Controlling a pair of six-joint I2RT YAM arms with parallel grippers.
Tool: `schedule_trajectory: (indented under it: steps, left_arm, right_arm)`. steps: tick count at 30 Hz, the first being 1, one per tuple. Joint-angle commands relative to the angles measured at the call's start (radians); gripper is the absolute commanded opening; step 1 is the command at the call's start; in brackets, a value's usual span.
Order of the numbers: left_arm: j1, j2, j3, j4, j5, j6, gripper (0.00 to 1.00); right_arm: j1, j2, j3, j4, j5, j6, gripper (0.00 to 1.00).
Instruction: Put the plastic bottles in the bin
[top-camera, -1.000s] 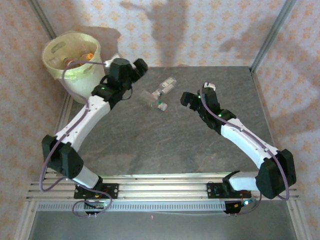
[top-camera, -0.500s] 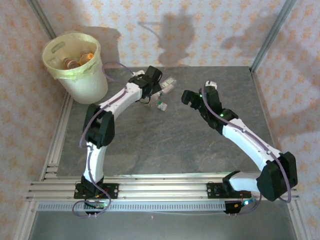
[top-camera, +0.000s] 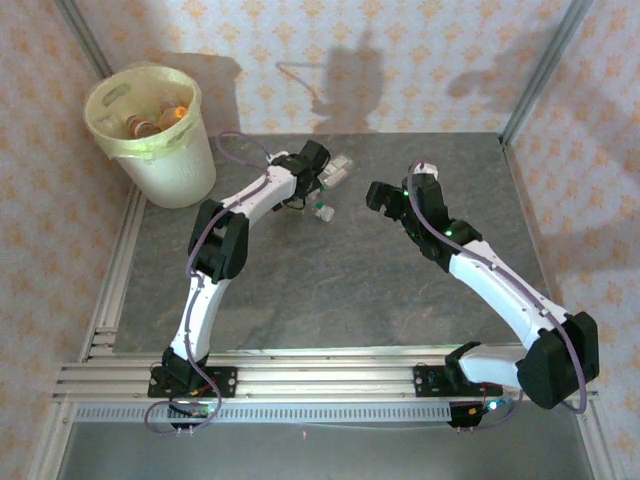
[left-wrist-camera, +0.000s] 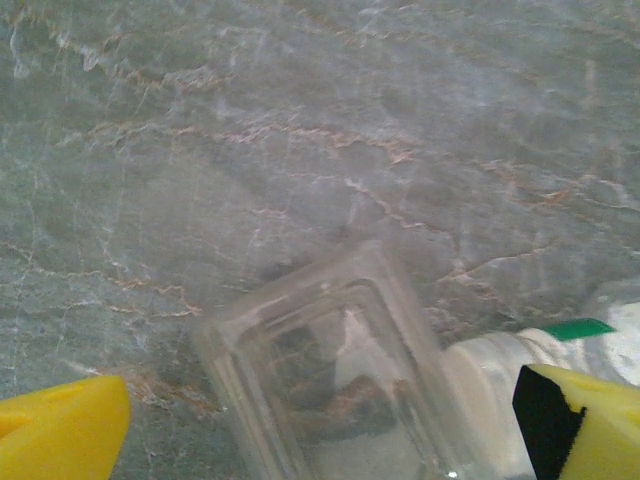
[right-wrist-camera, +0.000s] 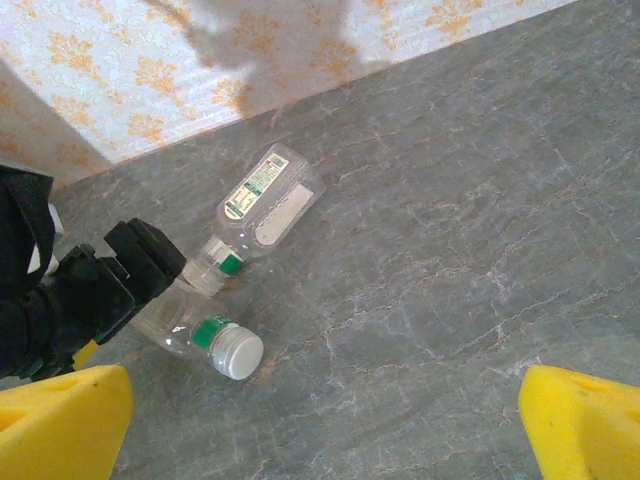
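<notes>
now we count two plastic bottles lying on the table: the white-capped bottle under our wide-spread left gripper, the second bottle just beside it. our right gripper gapes empty nearby, and the one bin holds several more.

The whole table is seen from above and behind the arm bases, facing its far edge. Its surface is viewed very closely from the left wrist and obliquely, from farther off, from the right wrist. The plastic bottles near that edge are shared by all three.
</notes>
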Motion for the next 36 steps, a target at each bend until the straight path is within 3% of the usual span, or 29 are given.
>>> schedule_trajectory:
  steps: [1, 17, 22, 30, 36]
  left_arm:
    - [0.025, -0.012, -0.066, 0.023, 0.030, -0.040, 1.00]
    - [0.047, -0.120, -0.273, 0.195, 0.115, 0.029, 0.92]
    - [0.046, -0.146, -0.313, 0.247, 0.154, 0.046, 0.85]
    - [0.044, -0.224, -0.356, 0.277, 0.129, 0.112, 0.74]
    - [0.046, -0.306, -0.453, 0.403, 0.137, 0.178, 0.71]
  right_arm:
    - [-0.005, -0.017, -0.005, -0.017, 0.017, -0.016, 0.99]
    - [-0.005, -0.023, -0.014, -0.004, 0.021, -0.003, 0.99]
    - [-0.006, -0.022, -0.014, -0.002, 0.021, -0.001, 0.99]
    - [-0.005, -0.018, -0.018, 0.002, 0.021, 0.001, 0.99]
    - [-0.005, -0.015, -0.017, 0.004, 0.022, 0.003, 0.99]
